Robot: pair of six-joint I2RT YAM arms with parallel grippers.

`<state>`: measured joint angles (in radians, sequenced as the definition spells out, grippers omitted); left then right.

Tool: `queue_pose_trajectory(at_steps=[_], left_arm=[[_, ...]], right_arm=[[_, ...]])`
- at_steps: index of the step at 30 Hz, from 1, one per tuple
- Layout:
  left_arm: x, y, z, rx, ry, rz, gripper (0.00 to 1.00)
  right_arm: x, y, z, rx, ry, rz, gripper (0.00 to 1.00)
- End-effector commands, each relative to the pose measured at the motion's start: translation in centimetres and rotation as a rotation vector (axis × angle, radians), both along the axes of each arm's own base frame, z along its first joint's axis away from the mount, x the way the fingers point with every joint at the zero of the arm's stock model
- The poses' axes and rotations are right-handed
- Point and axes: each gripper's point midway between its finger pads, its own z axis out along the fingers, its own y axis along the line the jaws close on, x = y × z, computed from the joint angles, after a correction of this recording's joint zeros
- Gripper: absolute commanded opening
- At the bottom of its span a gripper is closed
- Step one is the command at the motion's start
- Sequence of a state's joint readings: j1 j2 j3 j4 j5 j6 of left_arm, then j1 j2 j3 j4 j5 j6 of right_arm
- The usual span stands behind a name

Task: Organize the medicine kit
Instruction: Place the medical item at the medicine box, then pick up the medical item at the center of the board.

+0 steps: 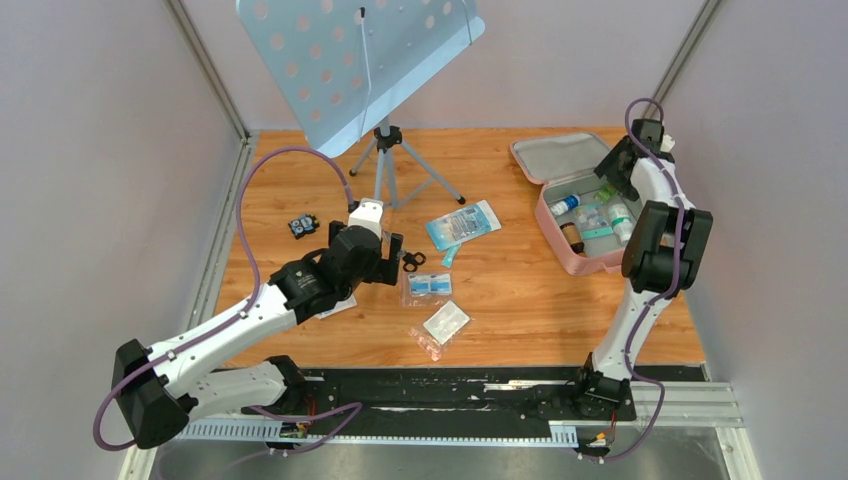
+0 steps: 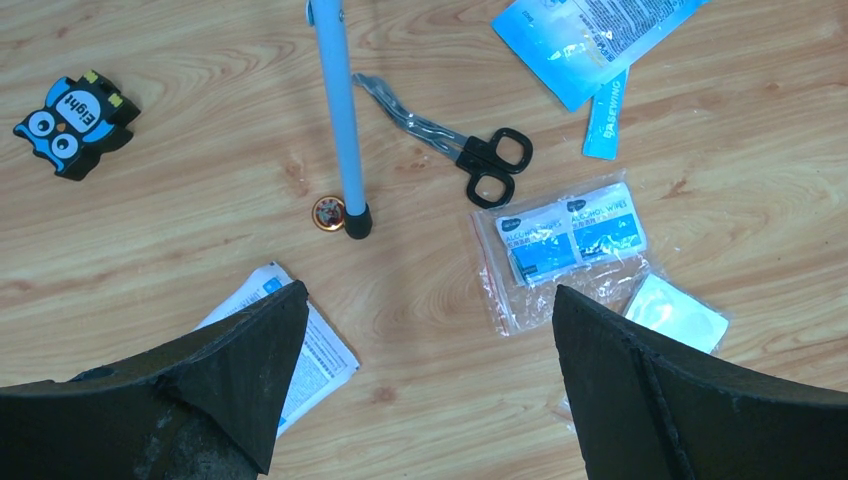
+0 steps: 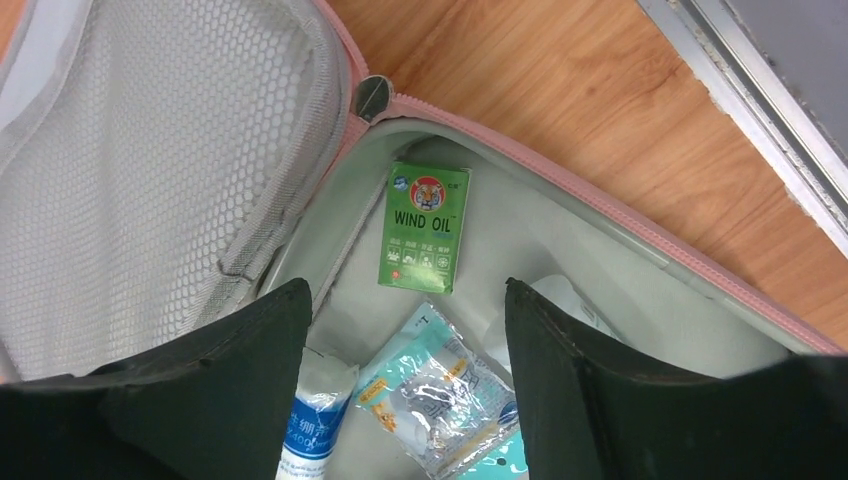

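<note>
My fingers point(image 3: 250, 380) stand apart over the open medicine kit point(image 3: 530, 235); a green Wind Oil box point(image 3: 425, 227) lies inside.

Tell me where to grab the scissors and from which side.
Likely the neck of the scissors, where the black loops meet the blades, straight down from above, jaws across the narrow width. They lie flat on the table, and the blade tips sit near the stand leg, so the handle end is freer.
</note>
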<state>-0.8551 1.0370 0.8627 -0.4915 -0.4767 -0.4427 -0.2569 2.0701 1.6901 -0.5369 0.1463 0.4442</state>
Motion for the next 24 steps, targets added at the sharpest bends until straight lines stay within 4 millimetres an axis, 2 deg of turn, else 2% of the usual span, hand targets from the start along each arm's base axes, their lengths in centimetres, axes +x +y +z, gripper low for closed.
queue_pose_trajectory(at_steps=[1, 5, 9, 12, 14, 17, 19, 21, 24], left_arm=[[0.6, -0.4, 1.7, -0.032, -0.040, 0.013, 1.00], [0.7, -0.6, 1.6, -0.039, -0.036, 0.010, 1.00], [0.7, -0.7, 1.8, -0.050, -0.038, 0.015, 1.00], [0.6, -0.4, 2.2, -0.068, -0.048, 0.033, 1.00], [0.5, -0.1, 2.4, -0.082, -0.059, 0.043, 1.00], [0.3, 0.2, 2.3, -0.085, -0.061, 0.047, 1.00], [0.2, 0.4, 2.3, -0.081, -0.058, 0.048, 1.00], [0.2, 0.4, 2.1, -0.081, -0.052, 0.052, 1.00], [0.1, 0.2, 2.0, -0.090, -0.046, 0.049, 1.00]], right_arm=[[0.7, 0.3, 6.2, -0.012, -0.147, 0.016, 0.69], [-1.5, 3.4, 10.1, 0.002, -0.227, 0.073, 0.68], [-4.6, 10.7, 12.8, 0.032, -0.315, 0.243, 0.67], [-7.4, 18.0, 11.5, 0.070, -0.300, 0.436, 0.67], [-9.7, 22.4, 9.8, 0.095, -0.260, 0.545, 0.67], [-13.5, 27.5, 6.7, 0.131, -0.178, 0.656, 0.67], [-15.7, 29.7, 4.8, 0.150, -0.121, 0.693, 0.67], [-17.2, 31.0, 2.9, 0.172, -0.068, 0.706, 0.67], [-17.6, 31.8, 1.3, 0.221, -0.027, 0.675, 0.66]])
